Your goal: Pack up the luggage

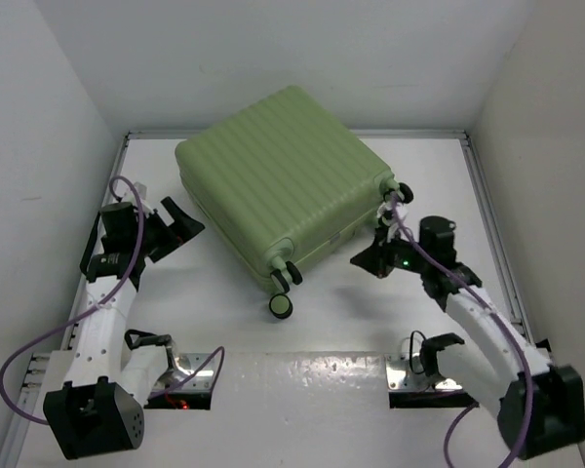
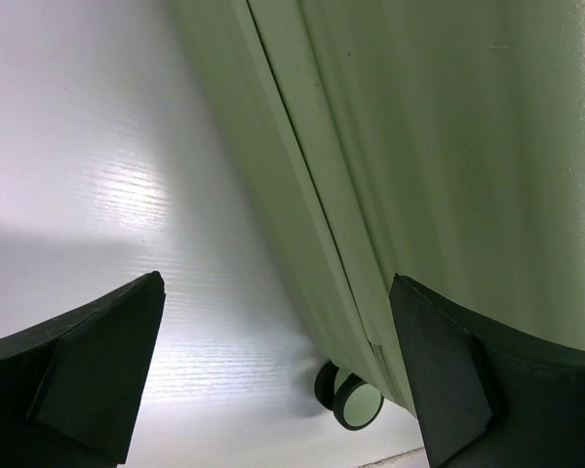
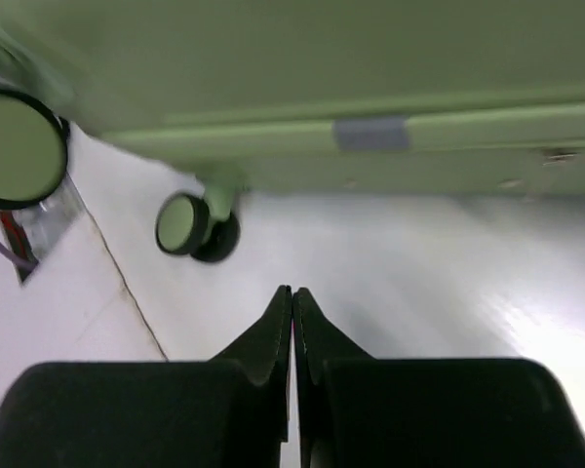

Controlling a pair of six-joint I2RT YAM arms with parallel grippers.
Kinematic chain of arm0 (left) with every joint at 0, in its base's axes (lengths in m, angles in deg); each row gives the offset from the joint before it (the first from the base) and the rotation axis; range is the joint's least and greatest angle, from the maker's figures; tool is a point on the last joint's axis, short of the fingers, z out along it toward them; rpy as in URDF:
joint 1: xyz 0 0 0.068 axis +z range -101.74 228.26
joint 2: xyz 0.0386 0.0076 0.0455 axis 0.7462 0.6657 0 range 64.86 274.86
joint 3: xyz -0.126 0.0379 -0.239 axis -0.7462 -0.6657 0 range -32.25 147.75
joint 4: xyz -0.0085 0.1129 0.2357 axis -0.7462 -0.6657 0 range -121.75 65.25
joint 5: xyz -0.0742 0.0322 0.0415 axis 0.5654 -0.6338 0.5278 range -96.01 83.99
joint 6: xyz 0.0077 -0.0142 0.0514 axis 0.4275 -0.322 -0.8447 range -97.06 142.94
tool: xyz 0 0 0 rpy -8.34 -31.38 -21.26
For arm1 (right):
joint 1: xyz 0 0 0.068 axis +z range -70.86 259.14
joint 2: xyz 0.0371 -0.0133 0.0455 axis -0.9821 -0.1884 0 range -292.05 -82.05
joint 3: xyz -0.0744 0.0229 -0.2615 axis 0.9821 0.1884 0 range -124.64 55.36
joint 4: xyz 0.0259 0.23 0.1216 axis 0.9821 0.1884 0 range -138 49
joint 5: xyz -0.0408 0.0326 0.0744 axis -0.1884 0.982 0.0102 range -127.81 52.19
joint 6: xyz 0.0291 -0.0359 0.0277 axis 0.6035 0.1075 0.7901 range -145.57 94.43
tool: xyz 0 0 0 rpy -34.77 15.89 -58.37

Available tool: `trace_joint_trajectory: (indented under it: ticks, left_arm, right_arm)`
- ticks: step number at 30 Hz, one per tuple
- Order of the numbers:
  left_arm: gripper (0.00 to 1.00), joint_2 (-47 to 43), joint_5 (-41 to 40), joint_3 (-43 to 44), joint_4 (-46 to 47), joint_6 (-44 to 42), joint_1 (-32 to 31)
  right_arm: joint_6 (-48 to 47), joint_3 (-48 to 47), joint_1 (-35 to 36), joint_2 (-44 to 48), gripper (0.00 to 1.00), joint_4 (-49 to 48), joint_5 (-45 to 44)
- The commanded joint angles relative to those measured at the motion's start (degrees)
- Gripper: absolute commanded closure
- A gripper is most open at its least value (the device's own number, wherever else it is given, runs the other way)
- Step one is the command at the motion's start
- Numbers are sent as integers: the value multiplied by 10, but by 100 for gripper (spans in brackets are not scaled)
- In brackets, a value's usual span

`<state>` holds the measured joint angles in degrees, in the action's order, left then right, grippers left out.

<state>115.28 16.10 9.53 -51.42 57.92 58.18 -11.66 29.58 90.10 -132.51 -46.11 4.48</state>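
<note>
Light-green suitcase (image 1: pixel 283 175) lies flat and closed toward the tabletop's (image 1: pixel 351 327) far edge. Left end effector (image 1: pixel 183 226) is spread wide beside it; right end effector (image 3: pixel 292 292) is pressed together, empty, near a wheel (image 3: pixel 188 224).

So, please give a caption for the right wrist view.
Right gripper, shut and empty, facing the closed luggage.

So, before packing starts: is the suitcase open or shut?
Shut. The suitcase lies flat with both green shells pressed together, and no lining shows.
</note>
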Motion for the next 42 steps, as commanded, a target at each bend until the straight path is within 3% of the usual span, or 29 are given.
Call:
trace_joint_trajectory:
  ticks: [1,3,7,16,42]
  left_arm:
    - [0,2,-8,32,7,0,5]
    - [0,9,-20,43,7,0,5]
    - [0,9,-20,48,7,0,5]
    - [0,14,-14,42,19,11,23]
    - [0,72,-40,77,35,45,34]
  right_arm:
    - [-19,-23,86,-60,100,-32,-149]
    - [-18,-50,145,-140,100,-64,-229]
    - [-17,-82,222,-202,100,-143,-324]
    - [-33,-197,294,-343,100,-215,-480]
    - [-50,-447,303,-552,100,-283,-502]
